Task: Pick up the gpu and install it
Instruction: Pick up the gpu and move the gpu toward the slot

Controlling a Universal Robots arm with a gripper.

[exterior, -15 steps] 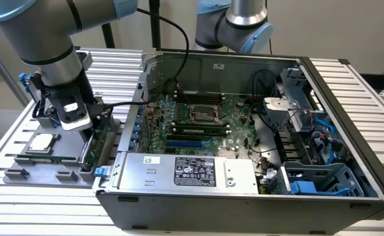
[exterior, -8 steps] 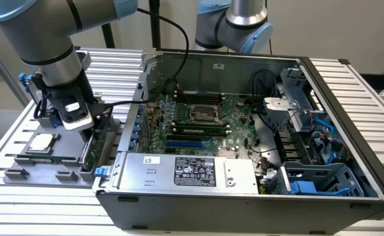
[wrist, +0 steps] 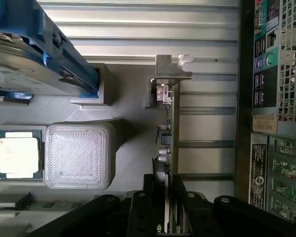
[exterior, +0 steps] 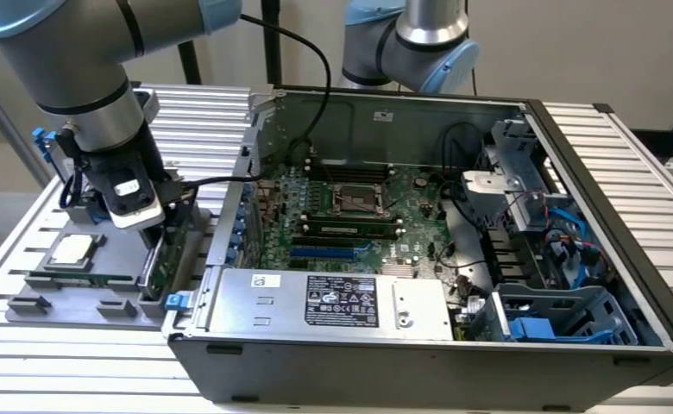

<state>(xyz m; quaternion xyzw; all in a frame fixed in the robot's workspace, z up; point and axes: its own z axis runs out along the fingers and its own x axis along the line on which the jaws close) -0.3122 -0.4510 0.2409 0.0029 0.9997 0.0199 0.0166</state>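
Your gripper (wrist: pixel 164 178) stands straight down over the grey tray (wrist: pixel 133 148), closed to a narrow gap on the gpu (wrist: pixel 168 128). One black finger (wrist: pixel 149 195) lies against each face of the card. The gpu stands on its edge between them, still seated in its tray slot, and its silver end bracket (wrist: pixel 171 74) sits in the slot's end, out beyond the fingertips. In the exterior view you see the same hold: the gripper (exterior: pixel 153 237) low over the tray (exterior: pixel 37 302) and the gpu (exterior: pixel 156 261) directly under it. To one side of the tool, apart from the card, lie a ribbed white block (wrist: pixel 76 155) and a processor chip (wrist: pixel 18 154) – further off that way is the hard drive with blue rails (wrist: pixel 34 74). On the tool's other side, to the exterior view's right, the open computer case (exterior: pixel 429 362) stands just beside the tray, its motherboard (exterior: pixel 349 207) exposed.
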